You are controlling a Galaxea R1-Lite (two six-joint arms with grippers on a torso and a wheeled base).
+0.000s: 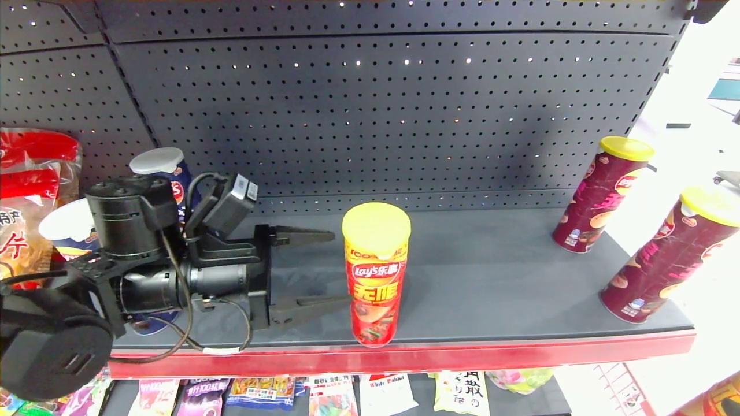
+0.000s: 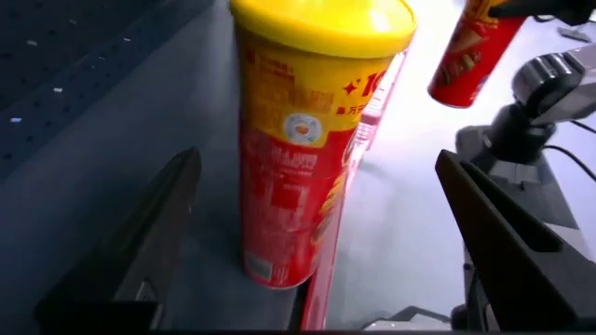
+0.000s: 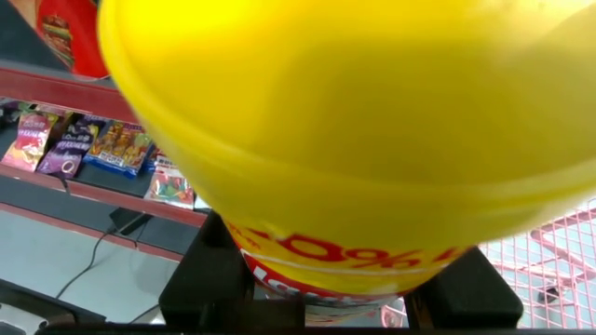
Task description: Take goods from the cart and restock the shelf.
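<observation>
A red chip can (image 1: 376, 271) with a yellow lid stands upright near the front edge of the grey shelf (image 1: 491, 271). My left gripper (image 1: 340, 267) lies level over the shelf, open, its fingertips just short of the can on either side and not touching it. In the left wrist view the same can (image 2: 307, 158) stands ahead, centred on the wide gap between the fingers (image 2: 140, 251). My right gripper (image 3: 340, 293) is shut on another yellow-lidded red can (image 3: 354, 140). A red can (image 2: 470, 51) also hangs in the air past the shelf's edge.
Two maroon cans (image 1: 607, 193) (image 1: 670, 254) stand at the shelf's right end. Blue cans with white lids (image 1: 165, 167) and red bags (image 1: 29, 190) crowd the left end behind my left arm. Snack packets (image 1: 324, 396) fill the lower shelf. A pink wire cart (image 3: 559, 270) is below the right gripper.
</observation>
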